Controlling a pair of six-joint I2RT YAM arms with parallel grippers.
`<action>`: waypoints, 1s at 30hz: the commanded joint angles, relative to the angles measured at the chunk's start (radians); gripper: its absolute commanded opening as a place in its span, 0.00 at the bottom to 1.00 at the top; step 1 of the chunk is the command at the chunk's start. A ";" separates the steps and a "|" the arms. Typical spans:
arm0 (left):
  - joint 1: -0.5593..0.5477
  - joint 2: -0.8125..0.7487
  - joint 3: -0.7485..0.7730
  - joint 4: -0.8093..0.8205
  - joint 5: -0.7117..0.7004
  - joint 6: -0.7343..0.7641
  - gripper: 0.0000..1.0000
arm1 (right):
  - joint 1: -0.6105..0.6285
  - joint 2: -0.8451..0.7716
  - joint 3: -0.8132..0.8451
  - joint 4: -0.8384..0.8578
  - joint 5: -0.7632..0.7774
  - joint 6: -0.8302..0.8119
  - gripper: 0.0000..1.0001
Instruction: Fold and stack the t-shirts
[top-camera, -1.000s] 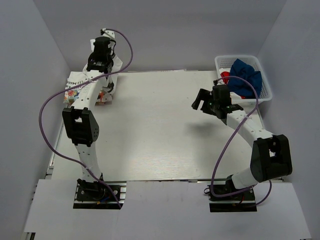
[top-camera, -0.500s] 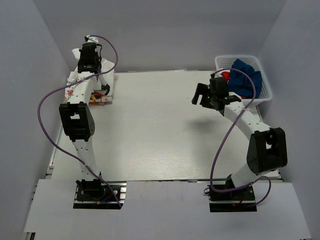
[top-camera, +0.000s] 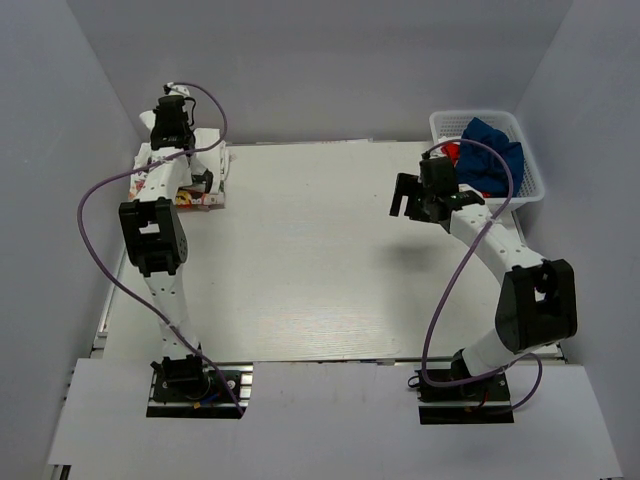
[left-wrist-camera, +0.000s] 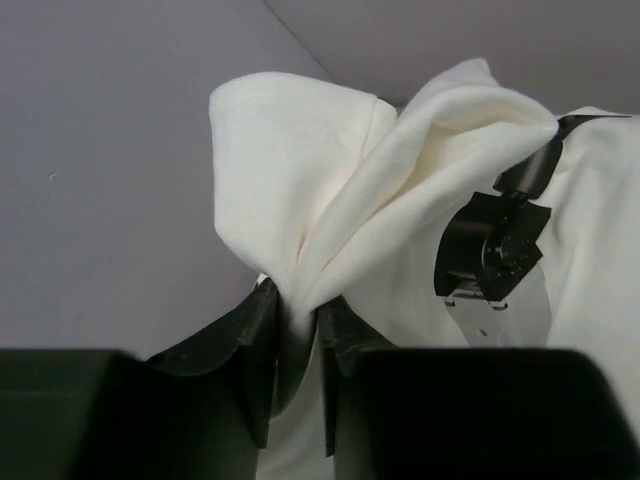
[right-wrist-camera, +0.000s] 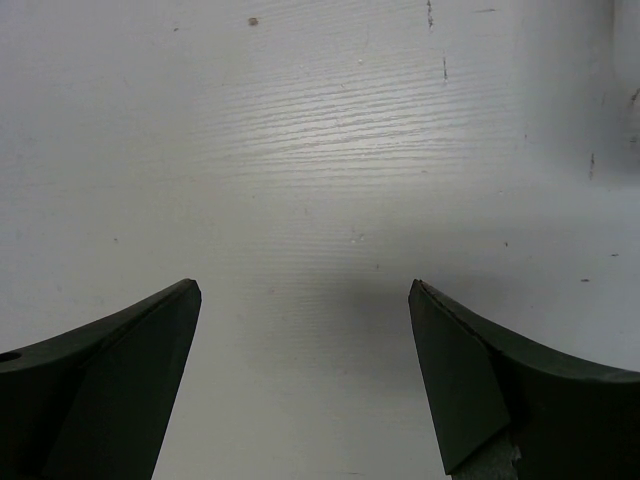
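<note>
My left gripper (top-camera: 172, 112) is raised at the back left corner, just opening to let go of a bunched fold of the plain white t-shirt (left-wrist-camera: 330, 150); the pinch shows in the left wrist view (left-wrist-camera: 298, 312). The white cloth hangs down to the table (top-camera: 213, 160). Under it lies a folded white t-shirt with colourful print (top-camera: 140, 181). My right gripper (top-camera: 405, 195) is open and empty above the bare table, left of the basket; its jaws stand wide apart in the right wrist view (right-wrist-camera: 305, 290). A navy blue t-shirt (top-camera: 492, 152) and a shirt showing red (top-camera: 451, 152) lie in the basket.
The white plastic lattice basket (top-camera: 532, 180) stands at the back right corner. Grey walls close in the back and both sides. Purple cables loop from both arms. The white table (top-camera: 300, 260) lies between the arms.
My left gripper has moved left and down with the white t-shirt, drawing it toward the corner. My right gripper has shifted slightly back toward the basket, still open.
</note>
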 joint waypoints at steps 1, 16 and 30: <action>0.015 0.005 0.057 0.068 -0.057 0.003 0.34 | -0.001 -0.043 0.022 -0.038 0.043 -0.028 0.90; 0.004 -0.150 0.107 -0.091 -0.071 -0.237 1.00 | 0.000 -0.167 -0.052 0.028 0.027 -0.022 0.90; -0.313 -0.839 -0.775 -0.157 0.331 -0.858 1.00 | -0.001 -0.552 -0.450 0.163 -0.206 0.070 0.90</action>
